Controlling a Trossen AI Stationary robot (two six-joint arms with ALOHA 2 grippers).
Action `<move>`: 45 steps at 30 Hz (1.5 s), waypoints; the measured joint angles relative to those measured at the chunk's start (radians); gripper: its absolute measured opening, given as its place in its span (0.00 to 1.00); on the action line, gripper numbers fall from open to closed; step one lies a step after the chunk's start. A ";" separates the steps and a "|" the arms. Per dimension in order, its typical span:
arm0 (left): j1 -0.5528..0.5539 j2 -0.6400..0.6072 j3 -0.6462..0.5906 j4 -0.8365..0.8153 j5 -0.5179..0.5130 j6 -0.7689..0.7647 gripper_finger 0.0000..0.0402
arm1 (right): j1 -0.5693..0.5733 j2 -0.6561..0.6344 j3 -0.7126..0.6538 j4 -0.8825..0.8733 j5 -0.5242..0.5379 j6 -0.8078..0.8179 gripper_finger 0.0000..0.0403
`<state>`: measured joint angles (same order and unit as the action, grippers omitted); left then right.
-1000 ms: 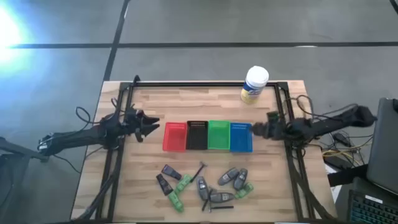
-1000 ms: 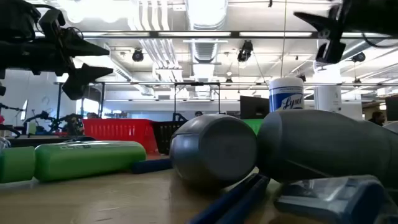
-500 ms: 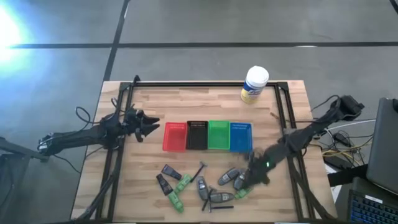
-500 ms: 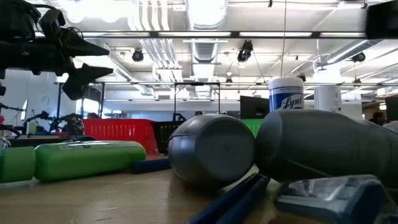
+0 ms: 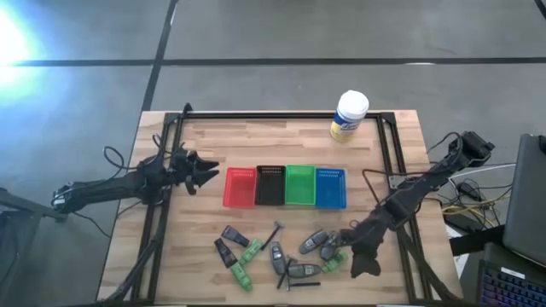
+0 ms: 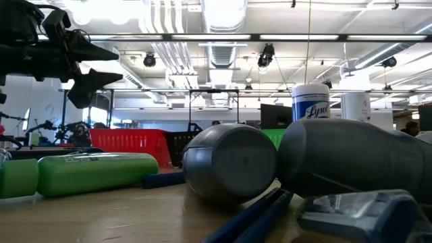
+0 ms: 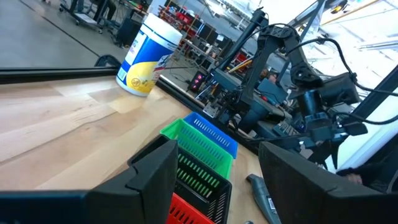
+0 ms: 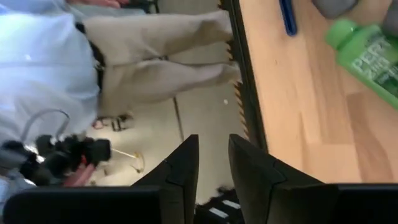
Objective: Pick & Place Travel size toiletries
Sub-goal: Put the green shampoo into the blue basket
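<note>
The toiletries lie in a loose pile near the table's near edge: green tubes, black tubes, grey oval bottles and thin black sticks. The low view shows a grey bottle and a green tube lying on their sides. My right gripper hovers just right of the pile, beside a green tube. Its fingers stand narrowly open and point past the near edge. My left gripper waits open, left of the red bin.
Red, black, green and blue bins stand in a row mid-table. A white-and-yellow canister stands at the far edge. A black frame rail runs along the near edge, and a person stands beyond it.
My right arm has swung from beside the blue bin toward the near edge. It has come partway down to the right of the pile, turned its gripper to face past the near edge, and left the low view. The toiletries have stayed where they were.
</note>
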<state>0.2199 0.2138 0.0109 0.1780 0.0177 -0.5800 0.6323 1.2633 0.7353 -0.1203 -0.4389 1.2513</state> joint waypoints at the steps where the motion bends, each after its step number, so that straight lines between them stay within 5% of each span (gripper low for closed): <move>1: 0.000 0.000 0.000 0.000 0.000 0.000 0.57 | 0.001 0.000 -0.001 0.011 0.000 0.021 0.22; 8: 0.000 0.000 0.000 0.000 0.000 0.000 0.57 | 0.025 0.054 -0.001 0.099 0.020 0.017 0.26; 14: 0.000 0.000 0.000 -0.001 0.000 0.000 0.57 | 0.035 0.227 0.052 0.038 0.003 -0.044 0.34; 20: 0.001 0.000 0.000 0.000 0.000 0.000 0.57 | 0.083 0.407 0.297 -0.384 -0.074 -0.360 0.48; 24: 0.001 0.000 0.000 -0.001 0.000 0.000 0.57 | 0.124 0.484 0.471 -0.736 0.159 -0.599 0.58; 28: 0.001 0.000 0.000 0.000 0.000 0.000 0.57 | 0.157 0.523 0.572 -0.827 0.400 -0.744 0.66; 37: 0.000 0.000 0.000 0.000 0.000 0.000 0.57 | 0.126 0.593 0.554 -0.814 0.473 -0.813 0.73; 45: 0.000 0.000 0.000 0.000 0.000 0.000 0.57 | 0.094 0.600 0.477 -0.717 0.465 -0.818 0.67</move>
<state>0.2199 0.2138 0.0109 0.1780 0.0176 -0.5800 0.7262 1.8631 1.2119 -0.8372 0.0266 0.4334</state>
